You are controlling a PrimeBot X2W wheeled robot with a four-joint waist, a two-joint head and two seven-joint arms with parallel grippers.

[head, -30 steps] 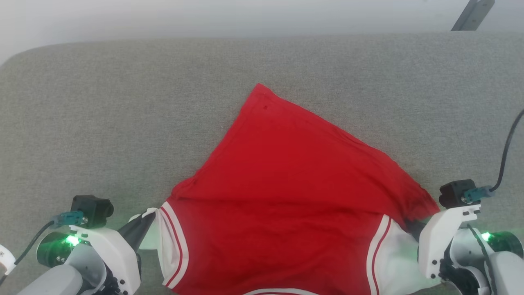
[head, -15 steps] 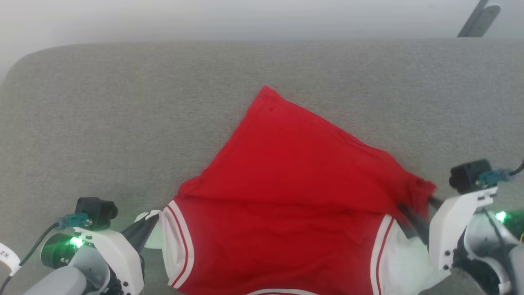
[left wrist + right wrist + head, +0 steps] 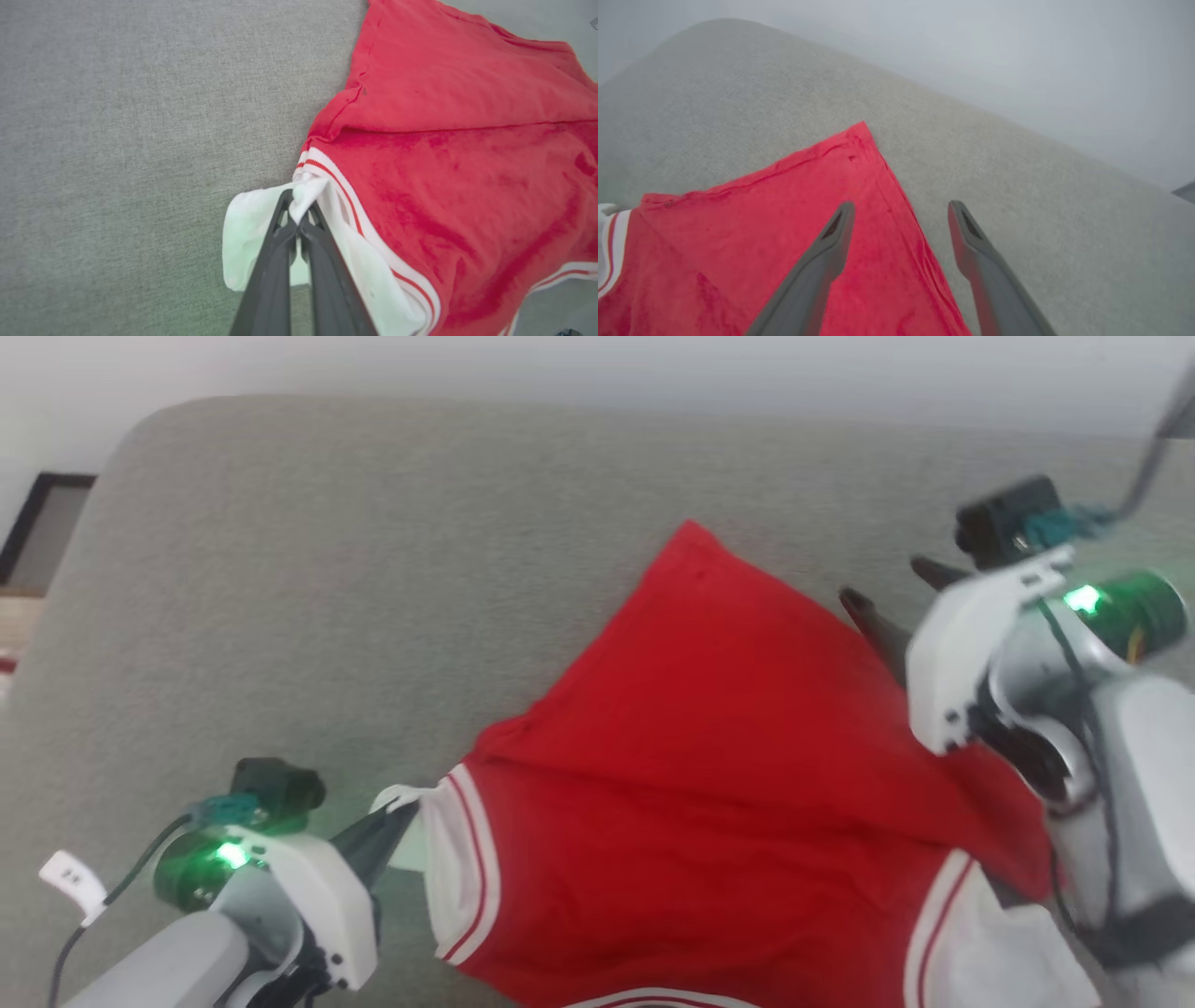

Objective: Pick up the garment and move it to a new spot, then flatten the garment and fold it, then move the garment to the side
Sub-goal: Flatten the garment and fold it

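- Grey woven surface (image 3: 280,569) is taking up most of the head view, rounded at its far L corner. Pale wall (image 3: 560,364) is running behind it.
- Garment (image 3: 728,775) is lying on that surface, centre to near-R in head view, w/ a plain red side facing up. Its far corner is pointing away from the robot, and a red flap is lying over the lower body w/ a crease across.
- L gripper (image 3: 403,810) is sitting at the garment's L edge, jaws pressing together on the white sleeve (image 3: 252,224).
- L wrist view is giving finer detail: the tips are pinching a bunched fold of sleeve cloth just beside the red-and-white striped trim (image 3: 336,182). The rest of the sleeve is drooping round the fingers.
- R gripper (image 3: 882,583) is hanging by the garment's far R edge, jaws standing wide apart, nothing btw them.
- R wrist view is adding: one finger is over red cloth, the other over bare grey surface, w/ the hem running btw them. Can't tell if either is touching.
- Head view is also showing a 2nd white sleeve (image 3: 990,952) near R, partly under the R arm, and a dark-framed thing (image 3: 47,527) beyond the surface's far L.
- Green lights (image 3: 229,854) are glowing on both wrists.
- Writing: white tag (image 3: 70,877) on the L arm's cable is coming out too blurred to read.
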